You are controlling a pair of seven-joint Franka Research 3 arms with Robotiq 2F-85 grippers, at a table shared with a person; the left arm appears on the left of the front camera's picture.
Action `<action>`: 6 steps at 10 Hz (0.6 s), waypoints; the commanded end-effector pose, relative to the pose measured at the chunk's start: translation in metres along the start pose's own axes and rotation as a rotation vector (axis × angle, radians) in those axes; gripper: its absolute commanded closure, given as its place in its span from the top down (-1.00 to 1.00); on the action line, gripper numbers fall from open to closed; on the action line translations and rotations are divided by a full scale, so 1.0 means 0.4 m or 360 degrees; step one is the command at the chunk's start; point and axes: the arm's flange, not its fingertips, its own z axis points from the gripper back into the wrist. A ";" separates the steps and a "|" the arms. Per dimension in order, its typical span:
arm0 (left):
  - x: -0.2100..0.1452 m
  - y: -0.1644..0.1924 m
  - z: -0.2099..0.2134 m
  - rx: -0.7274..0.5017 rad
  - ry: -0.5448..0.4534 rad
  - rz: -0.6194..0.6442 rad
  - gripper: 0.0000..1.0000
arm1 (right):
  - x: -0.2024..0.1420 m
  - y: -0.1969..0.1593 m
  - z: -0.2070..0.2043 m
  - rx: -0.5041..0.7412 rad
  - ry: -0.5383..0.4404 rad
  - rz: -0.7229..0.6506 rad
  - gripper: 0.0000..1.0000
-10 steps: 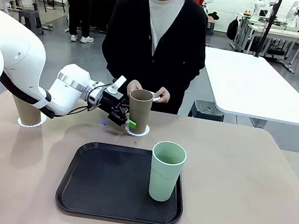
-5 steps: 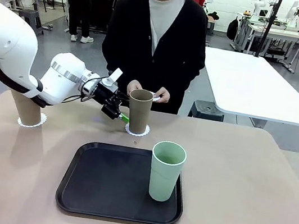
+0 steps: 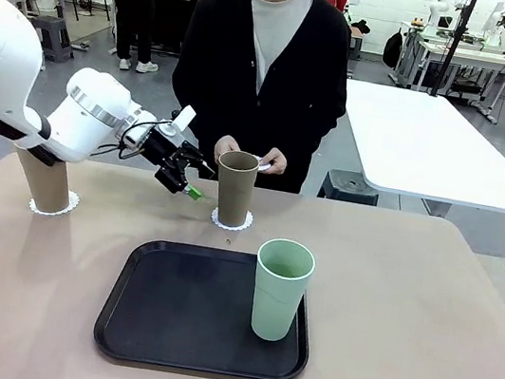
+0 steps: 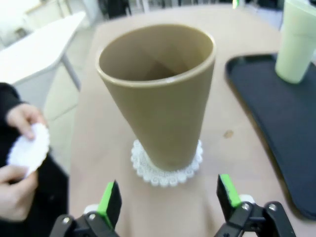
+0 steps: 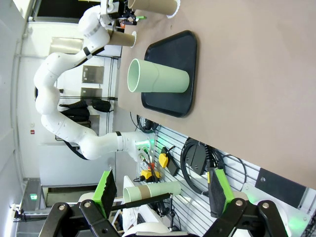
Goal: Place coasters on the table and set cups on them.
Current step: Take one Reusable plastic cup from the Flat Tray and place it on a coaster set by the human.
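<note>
On the beige table (image 3: 425, 313), a tan cup (image 3: 235, 187) stands upright on a lacy white coaster (image 3: 231, 221) near the far edge. My left gripper (image 3: 194, 180) hovers just left of it, open and apart from it. The left wrist view shows this cup (image 4: 160, 94) on its coaster (image 4: 167, 167), beyond the open left gripper (image 4: 168, 197). A second tan cup (image 3: 47, 184) stands on a coaster (image 3: 54, 207) at the far left. The mint green cup (image 3: 281, 288) stands on the black tray (image 3: 184, 318). The person's hands hold another coaster (image 3: 264, 164). My right gripper (image 5: 160, 190) is open, holding nothing.
The person stands close behind the table's far edge, hands (image 3: 274, 161) just behind the middle cup. My left arm (image 3: 19, 85) reaches over the table's left part. A white table (image 3: 433, 141) stands behind on the right. The tabletop right of the tray lies bare.
My left gripper has drawn back to the left and upward, away from the middle tan cup, which stays upright on its coaster. The green cup and tray have not moved.
</note>
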 end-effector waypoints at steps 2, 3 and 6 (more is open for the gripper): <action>0.140 -0.173 0.124 0.0109 0.0536 -0.0098 1.00 | 0.002 -0.001 -0.003 0.0038 -0.0019 0.0027 1.00; 0.199 -0.243 0.160 0.0172 0.0677 -0.0198 1.00 | 0.002 -0.001 -0.003 0.0038 -0.0019 0.0027 1.00; 0.329 -0.364 0.262 0.0178 0.1210 -0.0312 1.00 | 0.002 -0.001 -0.003 0.0038 -0.0019 0.0027 1.00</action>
